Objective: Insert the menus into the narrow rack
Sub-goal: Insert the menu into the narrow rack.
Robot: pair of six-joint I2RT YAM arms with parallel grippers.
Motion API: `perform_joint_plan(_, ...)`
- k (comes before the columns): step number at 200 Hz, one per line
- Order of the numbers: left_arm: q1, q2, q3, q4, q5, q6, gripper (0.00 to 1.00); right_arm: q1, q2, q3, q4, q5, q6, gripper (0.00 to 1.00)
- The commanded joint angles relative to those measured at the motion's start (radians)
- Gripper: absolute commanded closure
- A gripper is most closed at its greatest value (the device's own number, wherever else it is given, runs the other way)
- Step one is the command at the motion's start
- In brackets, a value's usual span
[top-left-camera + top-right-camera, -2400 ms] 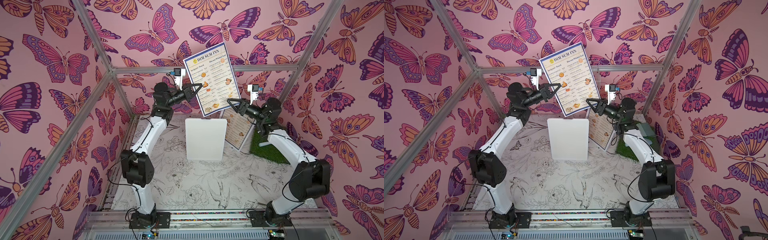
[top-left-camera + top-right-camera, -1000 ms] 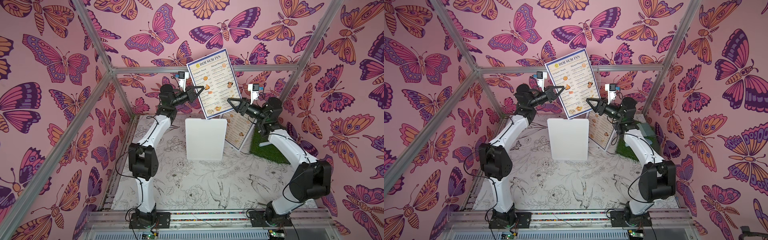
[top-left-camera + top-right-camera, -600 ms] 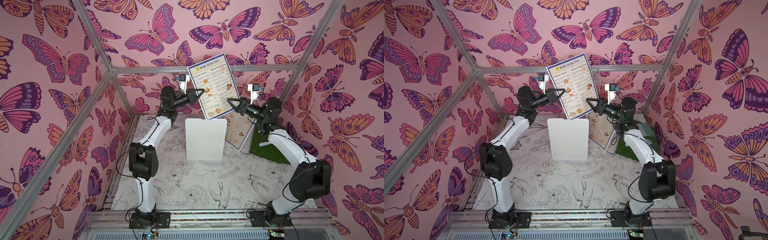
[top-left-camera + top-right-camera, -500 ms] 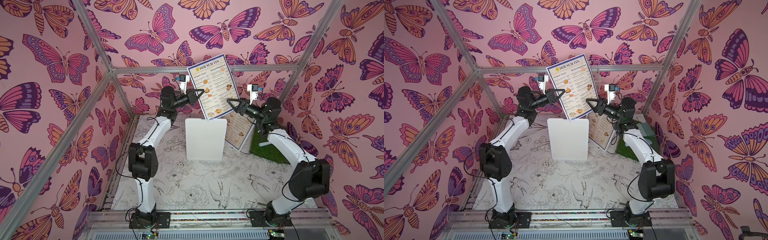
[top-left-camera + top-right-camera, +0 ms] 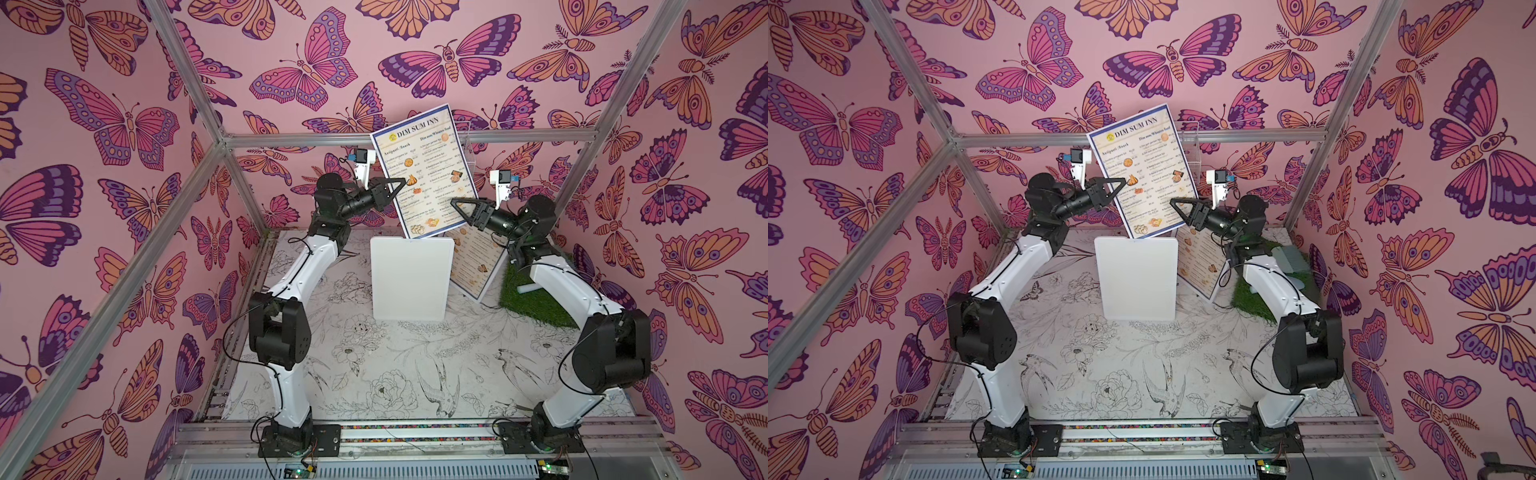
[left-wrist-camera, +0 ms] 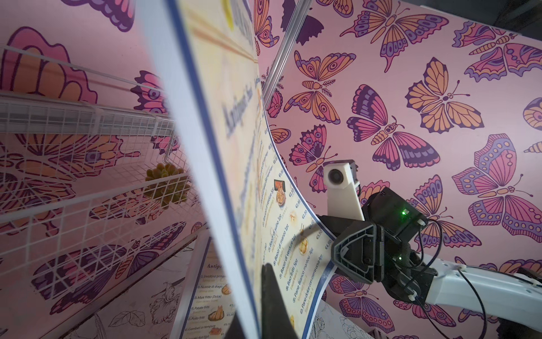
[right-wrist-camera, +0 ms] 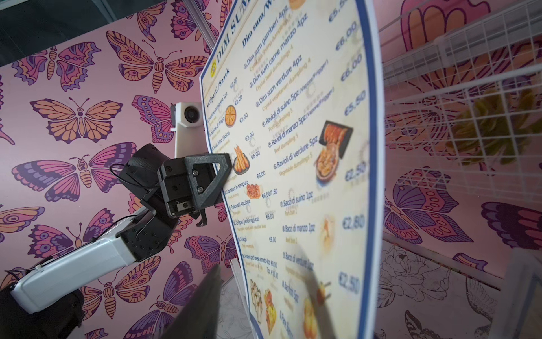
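One menu (image 5: 424,170) (image 5: 1144,170) hangs upright in the air above the white board, slightly tilted. My left gripper (image 5: 404,180) (image 5: 1124,180) (image 6: 253,320) is shut on its left edge. My right gripper (image 5: 457,210) (image 5: 1177,212) (image 7: 261,299) is open at the menu's lower right edge, with one finger in front of the sheet and the other showing as a shadow behind it. A second menu (image 5: 473,262) (image 5: 1200,266) leans beside the board. The white wire rack (image 6: 88,164) (image 7: 469,97) hangs on the back wall just behind the held menu.
A white board (image 5: 411,278) stands mid-table under the held menu. A green turf mat (image 5: 536,295) sits at the right under the right arm, with a grey comb-like piece (image 5: 1291,259) on it. A succulent (image 6: 167,187) sits in the wire rack. Metal frame posts edge the cell.
The left arm has carried the held menu a little to the right and lower, closer to the right gripper. The right arm has stayed almost still.
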Motion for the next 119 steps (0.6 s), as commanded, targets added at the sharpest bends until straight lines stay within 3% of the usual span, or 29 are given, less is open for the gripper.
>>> perform_joint_plan(1, 0.011, -0.044, -0.032, 0.035, -0.001, 0.014, 0.98, 0.012, 0.011, 0.043, 0.031, -0.022, 0.015, 0.49)
perform_joint_plan(119, 0.052, -0.098, -0.139, 0.113, 0.028, -0.026, 0.98, 0.039, 0.047, 0.076, 0.027, -0.026, 0.012, 0.47)
